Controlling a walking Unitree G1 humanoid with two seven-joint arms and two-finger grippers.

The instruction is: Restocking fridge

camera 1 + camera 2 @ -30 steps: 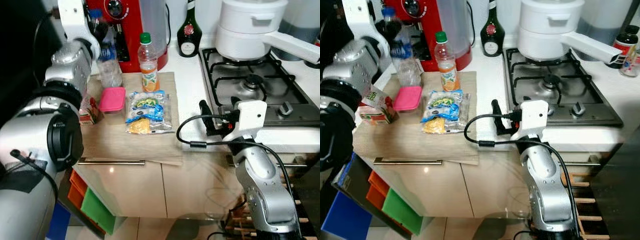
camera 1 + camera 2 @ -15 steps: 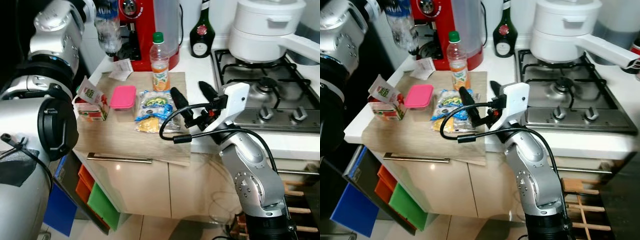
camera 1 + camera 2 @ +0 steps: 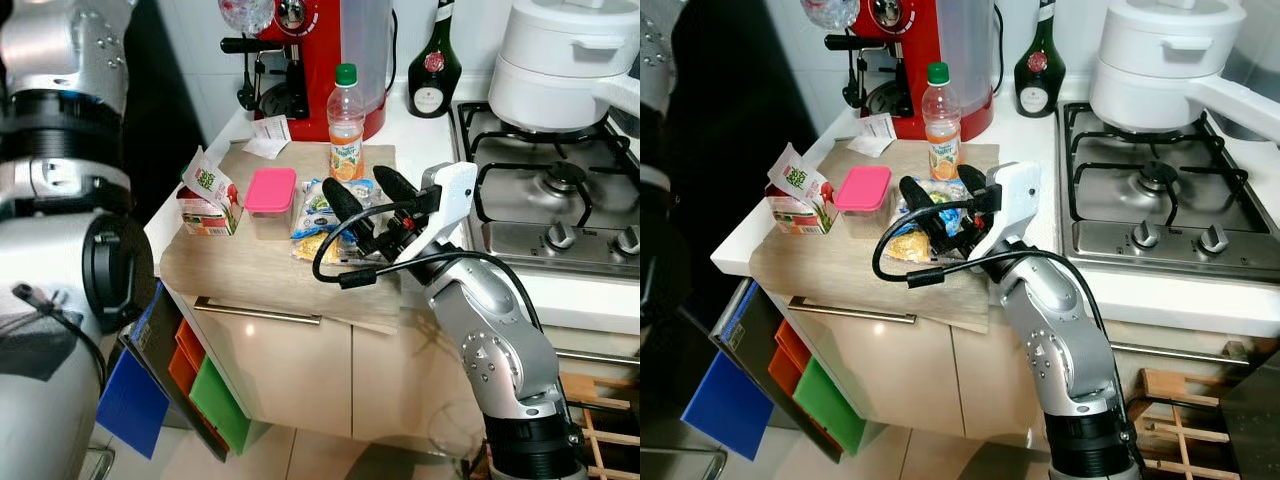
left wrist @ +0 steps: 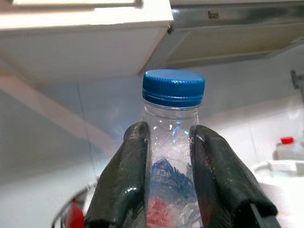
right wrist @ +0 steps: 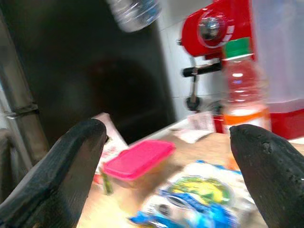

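Since the earlier pictures the whole view is shifting: the counter now sits further right and the dark gap at the robot's left is showing more, so the camera is moving. The left arm is lifting further; the water bottle [image 3: 245,12] it carries is now at the very top edge of the head view, above the red coffee machine [image 3: 300,60], where a second ago it was hanging just over the board. In the left wrist view the left gripper [image 4: 169,156] is clamping the bottle's neck between both fingers [image 4: 126,185], blue cap [image 4: 173,87] poking out above them.

The right gripper [image 3: 362,192] is now reaching in over the snack packet [image 3: 322,215], fingers spread wide with nothing between them; earlier it was hanging off the counter's front edge by the hob [image 3: 560,190].

On the wooden board [image 3: 250,275]: juice carton [image 3: 208,190] near the left edge, pink-lidded box [image 3: 270,192] just beside it, snack packet next, orange drink bottle [image 3: 345,125] upright behind it, near the coffee machine. Board's front edge is overhanging the cabinet doors. Open floor is lying left of the cabinet, beside the coloured bins [image 3: 195,390].
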